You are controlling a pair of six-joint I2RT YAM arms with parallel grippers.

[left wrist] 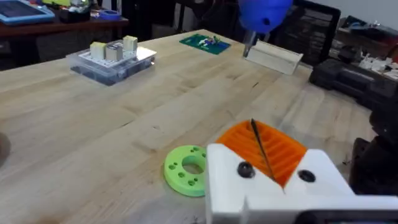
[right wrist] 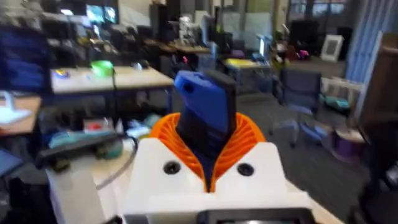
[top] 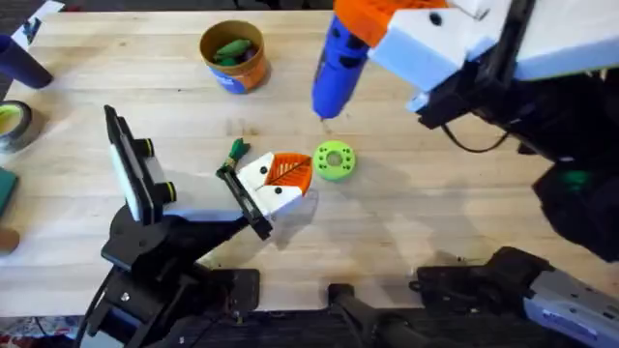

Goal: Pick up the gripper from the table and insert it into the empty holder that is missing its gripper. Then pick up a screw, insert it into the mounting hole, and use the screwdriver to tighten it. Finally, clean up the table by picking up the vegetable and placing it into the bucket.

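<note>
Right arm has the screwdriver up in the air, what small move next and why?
Probably move the right gripper so the screwdriver bit comes left toward the left gripper's screw. The bit hangs above the table just behind the ring, which lies beside the left gripper.

Overhead looks down on table (top: pixel 435 222), left wrist view across it, right wrist view out over the room, both sharing screwdriver (top: pixel 338 63).

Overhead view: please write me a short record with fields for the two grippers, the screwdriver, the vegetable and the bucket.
right gripper: shut on the screwdriver, raised over the table, bit pointing down
left gripper: low beside the green ring, fingers closed on nothing
vegetable: inside the bucket
bucket: upright, far side of table
</note>
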